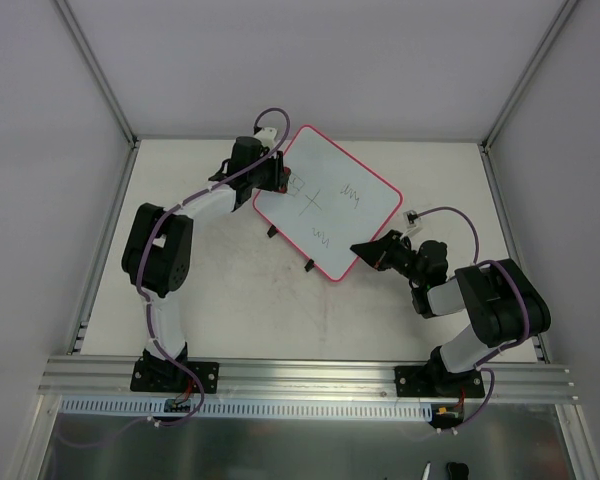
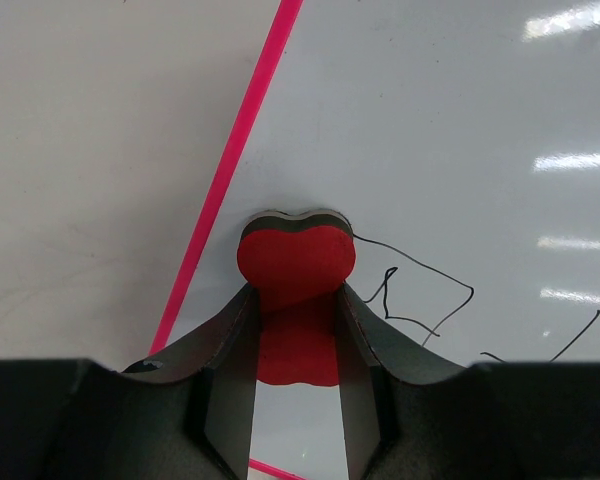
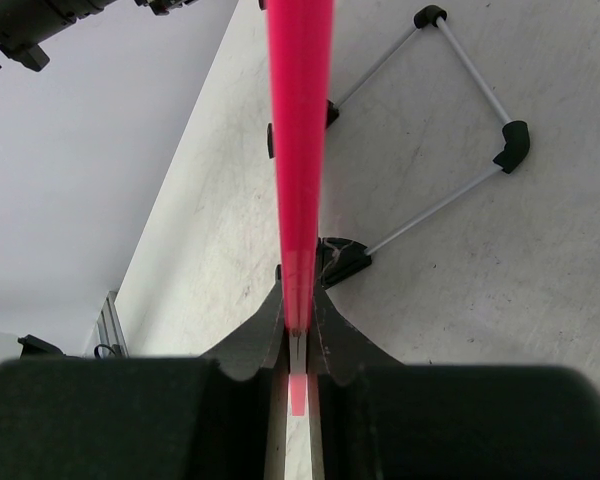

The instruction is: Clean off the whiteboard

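One whiteboard (image 1: pixel 332 168), long axis ten-to-four o'clock; our left jaws clamp a red eraser (image 2: pixel 298 265) on it, right jaws pinch its frame (image 3: pixel 300 150).

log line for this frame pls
left gripper: shut on eraser, against whiteboard beside pink frame | right gripper: shut on whiteboard edge | scribbles: present | erase: not done

We see the whiteboard (image 1: pixel 332 212) glossy and smooth, mirroring lights; the red eraser (image 2: pixel 298 265) looks matt and foamy; the table (image 1: pixel 230 300) is matt, faintly scuffed.
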Robot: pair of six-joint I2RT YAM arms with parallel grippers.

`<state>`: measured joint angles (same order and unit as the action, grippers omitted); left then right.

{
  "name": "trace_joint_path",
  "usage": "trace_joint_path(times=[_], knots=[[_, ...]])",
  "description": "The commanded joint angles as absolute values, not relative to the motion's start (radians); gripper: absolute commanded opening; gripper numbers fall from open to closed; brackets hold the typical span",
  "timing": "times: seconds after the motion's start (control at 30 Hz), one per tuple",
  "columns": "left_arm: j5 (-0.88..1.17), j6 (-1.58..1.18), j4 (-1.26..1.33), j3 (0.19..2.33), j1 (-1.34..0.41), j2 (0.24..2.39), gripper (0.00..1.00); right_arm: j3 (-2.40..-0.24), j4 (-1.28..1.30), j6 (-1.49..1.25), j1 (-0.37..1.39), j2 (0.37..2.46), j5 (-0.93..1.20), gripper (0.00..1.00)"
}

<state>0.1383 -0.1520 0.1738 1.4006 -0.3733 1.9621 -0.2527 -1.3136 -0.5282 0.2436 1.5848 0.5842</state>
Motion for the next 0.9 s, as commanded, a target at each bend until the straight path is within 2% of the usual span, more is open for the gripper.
trace_joint_path(times=[0.0, 0.4, 0.87], knots=[[0.115, -0.123, 0.173, 1.434, -0.376, 1.991, 0.15, -0.278, -1.531, -0.483, 0.241, 1.565, 0.611, 0.0], [0.169, -0.156, 0.23, 1.321, -0.406, 1.944, 0.15, -0.281, -1.531, -0.483, 0.242, 1.566, 0.618, 0.0], [0.107, -0.155, 0.27, 1.186, -0.566, 1.875, 0.15, -0.284, -1.531, -0.489, 0.242, 1.563, 0.629, 0.0]])
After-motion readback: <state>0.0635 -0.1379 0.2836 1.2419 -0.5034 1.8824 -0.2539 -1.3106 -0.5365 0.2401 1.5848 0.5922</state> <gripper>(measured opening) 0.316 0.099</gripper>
